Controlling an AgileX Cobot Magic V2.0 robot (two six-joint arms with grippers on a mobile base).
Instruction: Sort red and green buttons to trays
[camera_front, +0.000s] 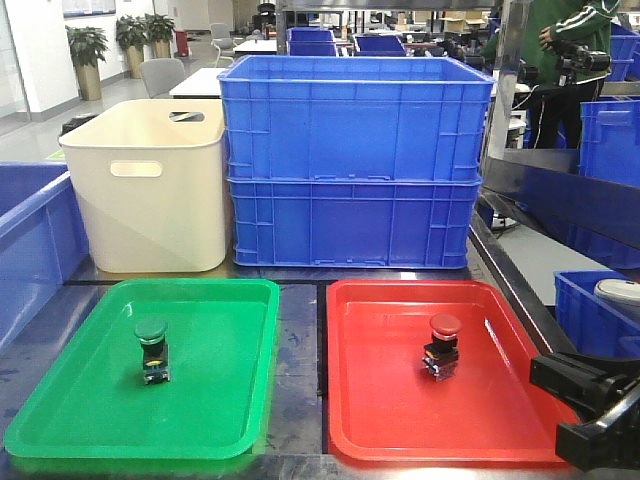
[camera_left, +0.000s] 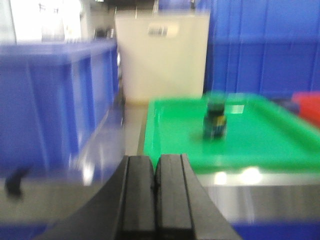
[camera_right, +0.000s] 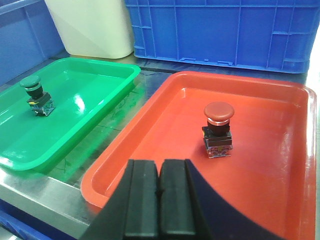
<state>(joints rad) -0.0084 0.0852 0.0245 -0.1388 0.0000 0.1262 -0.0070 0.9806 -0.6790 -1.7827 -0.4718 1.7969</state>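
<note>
Green button (camera_front: 152, 349) stands upright in green tray (camera_front: 60, 400). Red button (camera_front: 443, 345) stands upright in red tray (camera_front: 380, 420). Left gripper (camera_left: 155, 197) pressed closed, holds nothing, near green tray edge. Right gripper (camera_right: 160, 202) pressed closed, holds nothing, by red tray rim.

Our left gripper (camera_left: 155, 197) sits with its black rubber-padded fingers (camera_left: 139, 195) pressed flat together — nothing between them — low and back from the near rim of the glossy green plastic tray (camera_left: 172, 155). Our right gripper (camera_right: 159, 202) is likewise closed and holding nothing, its black arm at the front view's lower right, well apart from that tray.
</note>
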